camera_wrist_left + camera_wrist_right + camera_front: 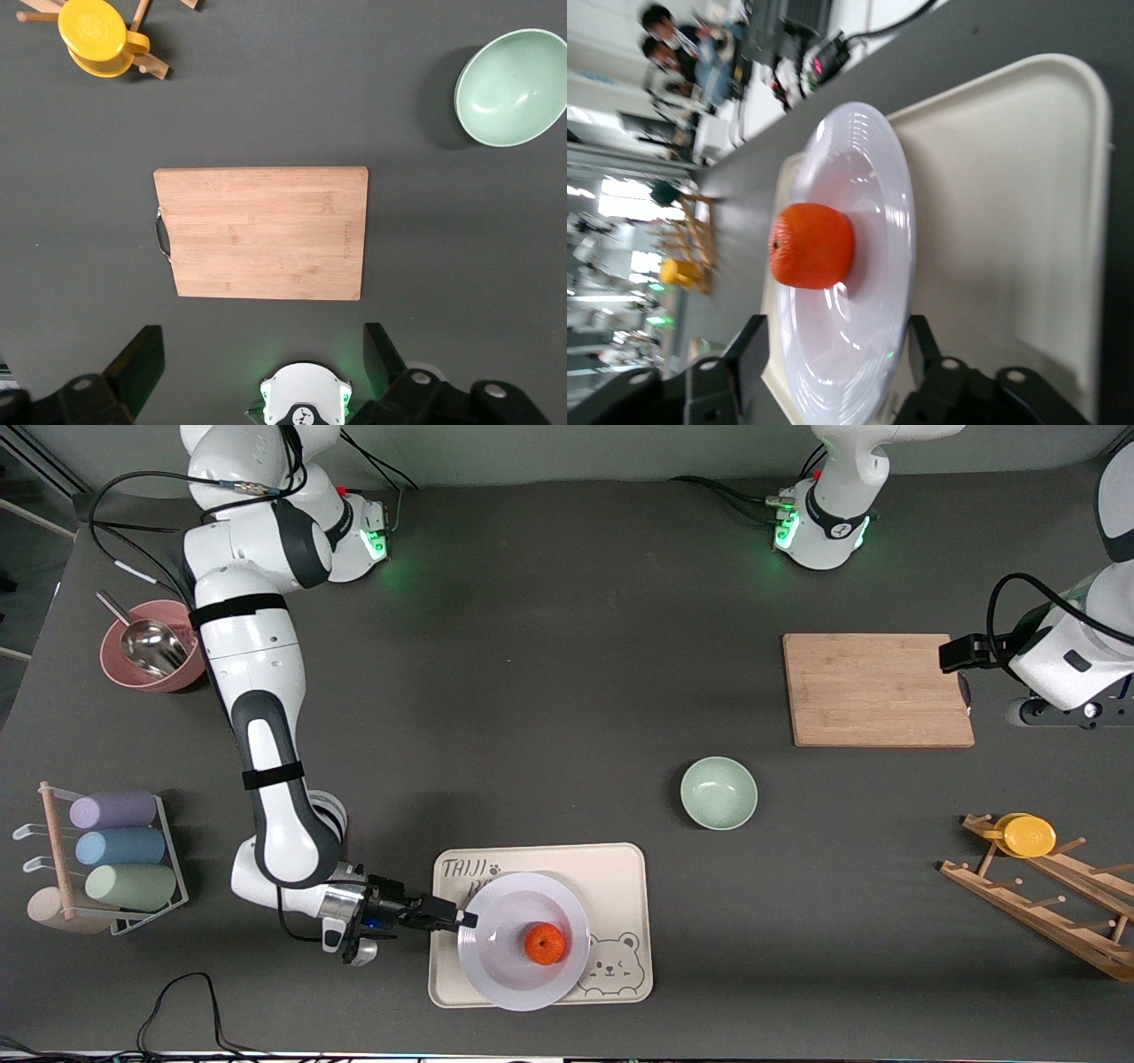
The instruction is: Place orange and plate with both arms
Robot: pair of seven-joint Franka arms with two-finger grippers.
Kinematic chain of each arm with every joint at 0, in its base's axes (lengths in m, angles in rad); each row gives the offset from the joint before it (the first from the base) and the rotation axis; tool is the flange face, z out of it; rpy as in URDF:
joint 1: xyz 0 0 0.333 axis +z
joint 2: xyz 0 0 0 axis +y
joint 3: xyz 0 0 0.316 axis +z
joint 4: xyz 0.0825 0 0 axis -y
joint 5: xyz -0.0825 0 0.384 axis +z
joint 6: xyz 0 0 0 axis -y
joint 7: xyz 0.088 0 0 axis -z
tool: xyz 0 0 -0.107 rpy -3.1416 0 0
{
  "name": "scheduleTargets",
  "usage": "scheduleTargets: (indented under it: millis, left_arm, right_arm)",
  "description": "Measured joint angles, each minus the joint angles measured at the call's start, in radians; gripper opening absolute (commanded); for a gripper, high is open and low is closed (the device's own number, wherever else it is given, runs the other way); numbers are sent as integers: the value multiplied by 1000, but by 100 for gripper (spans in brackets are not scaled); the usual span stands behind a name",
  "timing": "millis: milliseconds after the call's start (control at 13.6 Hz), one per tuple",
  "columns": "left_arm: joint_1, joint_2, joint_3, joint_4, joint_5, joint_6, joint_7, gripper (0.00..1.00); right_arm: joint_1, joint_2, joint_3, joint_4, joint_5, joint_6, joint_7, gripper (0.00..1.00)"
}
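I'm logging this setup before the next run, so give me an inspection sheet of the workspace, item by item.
Surface: dark grey table.
Job's things: orange in the plate, plate on the bear tray.
Clutter: green bowl, cutting board, yellow cup on a wooden rack, pink bowl with a scoop, rack of cups.
Grippers: right gripper at the plate's rim, open on either side of it; left gripper open, waiting above the table at the board's end.
Cables: black cable on the table's near edge; more by both bases.
Surroundings: people and equipment in the right wrist view.
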Motion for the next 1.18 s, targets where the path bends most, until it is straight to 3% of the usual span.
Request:
scheduleTargets:
  millis: [147,295,664,811,959,1180]
  left_arm:
    - [0,0,0,1,0,0,0,100]
    - [0,0,0,1,0,0,0,100]
    - [0,-3,-1,2,0,-6,0,100]
    - [-1,-4,-1,5,0,-13,0,100]
    - [-1,-5,-1,11,0,-20,0,100]
    - [-2,-9,-3,21,0,-37,-1,100]
  right_arm:
    - [-1,-17,-2,50,-248,2,87,100]
    - [-2,-54,-9,75,-429,2,129,100]
    - [-2,-211,-15,57,-649,-48,286,100]
    - [-3,-306,-22,-34,-710,-91,311,100]
    - [-8,-432,-49,-192,-762,-100,312,100]
    - [-22,-678,-63,-450,-940,-118,380,100]
